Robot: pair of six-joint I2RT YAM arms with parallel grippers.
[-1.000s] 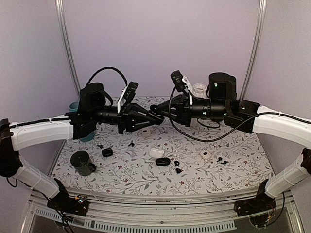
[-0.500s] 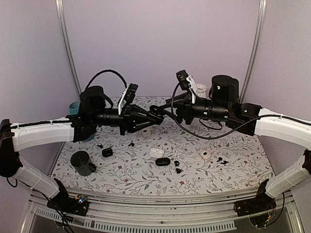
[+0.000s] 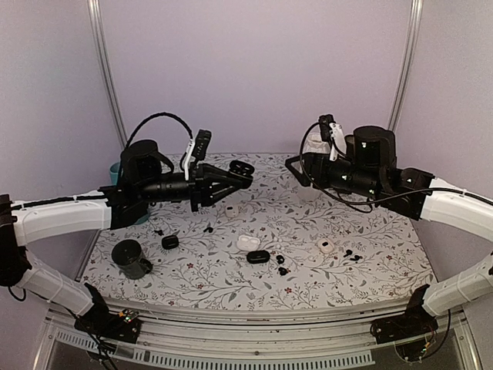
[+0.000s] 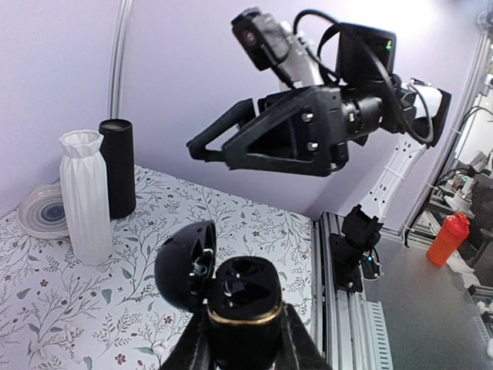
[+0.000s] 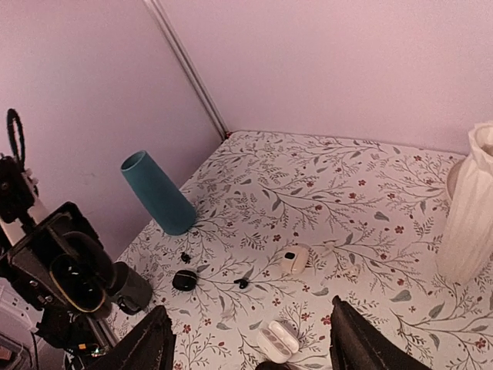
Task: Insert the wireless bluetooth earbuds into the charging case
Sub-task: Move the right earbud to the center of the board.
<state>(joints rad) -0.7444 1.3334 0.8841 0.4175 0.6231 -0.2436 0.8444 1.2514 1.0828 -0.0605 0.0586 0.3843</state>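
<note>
Overhead, both arms stand raised above the floral-patterned table [image 3: 385,270], their forearms roughly level and pointing inward toward each other across a clear gap. The left arm [image 3: 62,216] reaches from the left edge toward the middle. Its left tool [image 4: 245,343] is clamped on the lower half of a black pebble-shaped charging case [image 4: 243,297], held upright in the air with its hinged lid swung open to the left. The right arm [image 3: 454,204] extends from the right edge. Its right tool [image 5: 254,351] holds nothing, its two fingers spread wide and pointing toward the left tool, well apart from the case.

The tiny black plastic earbuds [image 3: 280,260] lie loose on the table below. Two sit near the front centre, just beside a closed black oval case [image 3: 258,257], and two more [image 3: 352,254] lie to the right. An open white case [image 3: 248,242] and a small white case [image 3: 325,246] rest nearby. A tall teal cup [image 5: 158,193] stands at the left rear, and a white ribbed vase [image 4: 85,196] stands just beside a black cylinder [image 4: 115,177] at the right rear.
</note>
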